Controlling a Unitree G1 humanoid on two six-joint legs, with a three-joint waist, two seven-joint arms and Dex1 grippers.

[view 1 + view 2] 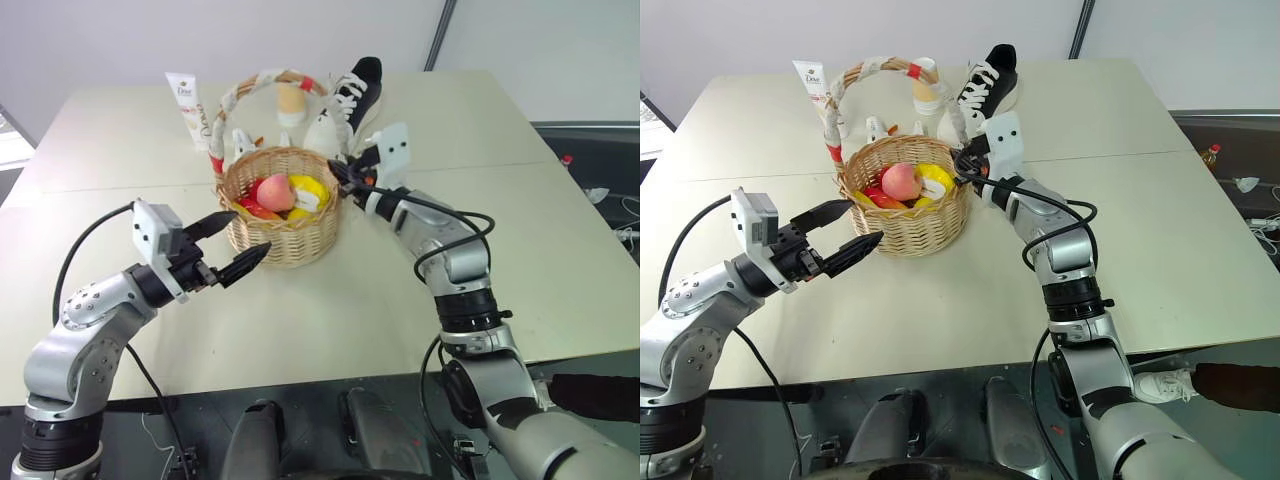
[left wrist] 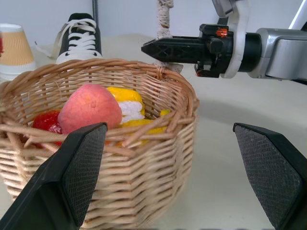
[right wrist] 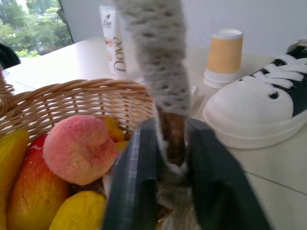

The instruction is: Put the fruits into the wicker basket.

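tube reads "Dove" | right claw grips basket handle | left claw agape

One wicker basket stands on the table. Inside it lie one pink peach, one red-yellow mango piece, and at least two yellow fruits; how many more are buried cannot be told. Behind the basket there are one paper cup, one black-and-white sneaker and one white tube.
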